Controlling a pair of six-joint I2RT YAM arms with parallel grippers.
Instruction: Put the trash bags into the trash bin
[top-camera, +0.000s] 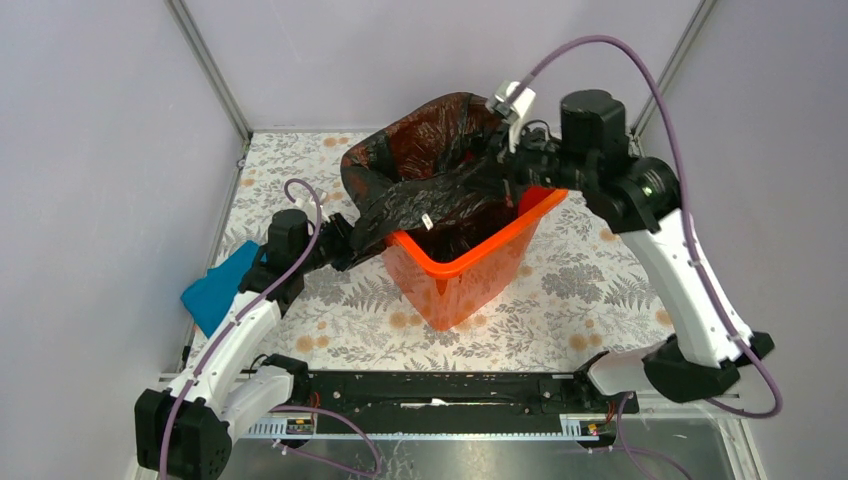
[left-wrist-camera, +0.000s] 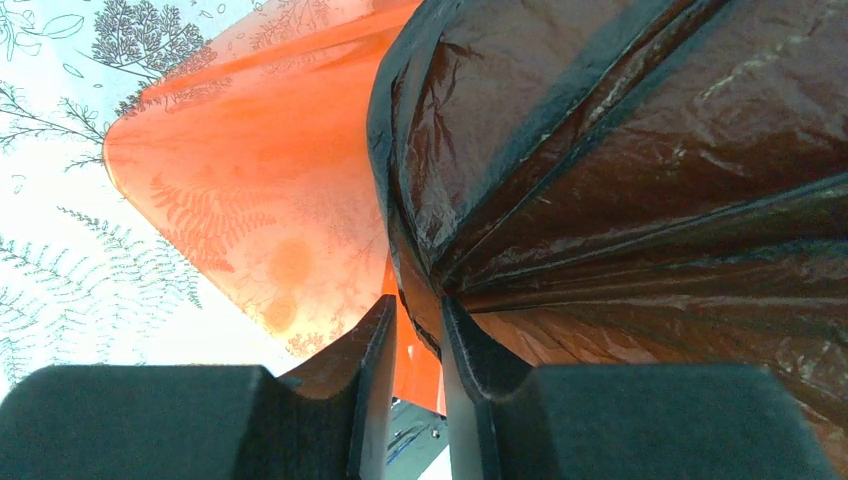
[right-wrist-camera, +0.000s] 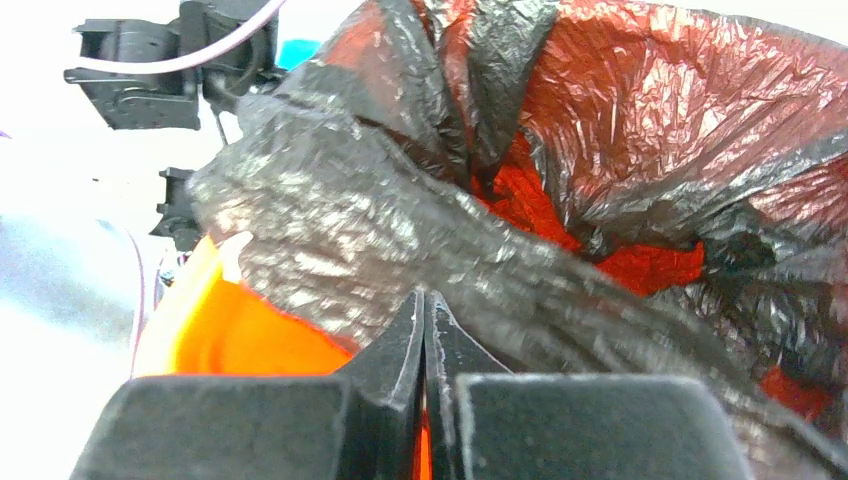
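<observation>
The orange trash bin (top-camera: 470, 272) stands mid-table. The black trash bag (top-camera: 425, 175) hangs open over its far and left rim, with part of it down inside. My left gripper (top-camera: 352, 243) is at the bag's left edge, beside the bin's left corner. In the left wrist view its jaws (left-wrist-camera: 415, 305) stand nearly shut on a gathered fold of the bag (left-wrist-camera: 620, 150), with the bin wall (left-wrist-camera: 250, 180) behind. My right gripper (top-camera: 512, 165) is at the bag's far right edge. In the right wrist view it (right-wrist-camera: 423, 295) is shut on nothing, in front of the bag (right-wrist-camera: 350, 220) above the bin (right-wrist-camera: 240, 340).
A teal-blue cloth (top-camera: 215, 290) lies at the table's left edge beside the left arm. The table has a floral cover (top-camera: 590, 290). Walls and frame posts close in the back and sides. The left arm's wrist (right-wrist-camera: 170, 60) shows beyond the bag.
</observation>
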